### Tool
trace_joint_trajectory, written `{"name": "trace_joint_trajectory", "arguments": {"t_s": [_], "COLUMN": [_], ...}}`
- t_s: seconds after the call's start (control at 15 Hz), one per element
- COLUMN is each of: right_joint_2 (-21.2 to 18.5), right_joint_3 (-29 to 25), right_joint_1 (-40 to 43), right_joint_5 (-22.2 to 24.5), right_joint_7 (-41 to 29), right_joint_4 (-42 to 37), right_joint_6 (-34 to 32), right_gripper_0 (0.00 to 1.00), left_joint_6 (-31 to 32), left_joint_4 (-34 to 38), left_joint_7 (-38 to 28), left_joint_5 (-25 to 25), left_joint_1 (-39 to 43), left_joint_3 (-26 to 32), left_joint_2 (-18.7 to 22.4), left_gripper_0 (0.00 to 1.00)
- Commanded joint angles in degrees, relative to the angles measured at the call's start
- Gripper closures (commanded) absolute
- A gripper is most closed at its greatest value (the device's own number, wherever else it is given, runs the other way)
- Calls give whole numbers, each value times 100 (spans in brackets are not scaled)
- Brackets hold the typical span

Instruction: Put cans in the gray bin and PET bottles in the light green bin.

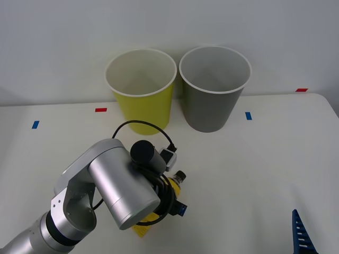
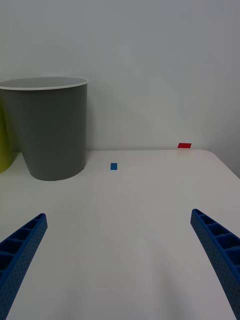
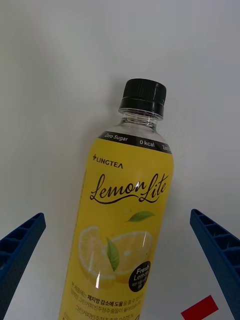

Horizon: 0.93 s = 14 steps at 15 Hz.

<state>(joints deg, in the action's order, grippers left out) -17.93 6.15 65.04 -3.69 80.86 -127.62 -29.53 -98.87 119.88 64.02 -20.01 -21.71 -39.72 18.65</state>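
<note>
Hovering: left claw [image 3: 120,270] apart over lying PET bottle [image 3: 122,220] | right claw [image 2: 120,260] apart, idle

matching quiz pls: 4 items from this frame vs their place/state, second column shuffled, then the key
Column one:
1. PET bottle
2. gray bin
3. light green bin
4. right gripper

Column two:
A. upright at the back of the table, on the robot's left of its twin
B. open, high over bare tabletop at the near right
C. lying on the table between the open fingers of the left gripper
D. upright at the back of the table, on the robot's right of its twin

Pairs: 1-C, 2-D, 3-A, 4-B
</note>
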Motion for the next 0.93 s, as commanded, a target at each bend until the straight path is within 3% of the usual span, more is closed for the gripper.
{"name": "trace_joint_trajectory", "arguments": {"t_s": [0.07,0.73,0.93], "right_joint_2": [0,0,0], "right_joint_3": [0,0,0], "right_joint_1": [0,0,0], "right_joint_5": [0,0,0], "right_joint_7": [0,0,0], "right_joint_4": [0,0,0], "right_joint_6": [0,0,0], "right_gripper_0": [0,0,0], "left_joint_6": [-10,-124,-124], "left_joint_4": [-70,-808,-1046], "left_joint_7": [-56,58,58], "left_joint_5": [-30,6,217], "left_joint_1": [-9,-264,-264], "left_joint_3": [0,0,0], "left_joint_2": [-63,-301,-406], "left_gripper_0": [0,0,0]}}
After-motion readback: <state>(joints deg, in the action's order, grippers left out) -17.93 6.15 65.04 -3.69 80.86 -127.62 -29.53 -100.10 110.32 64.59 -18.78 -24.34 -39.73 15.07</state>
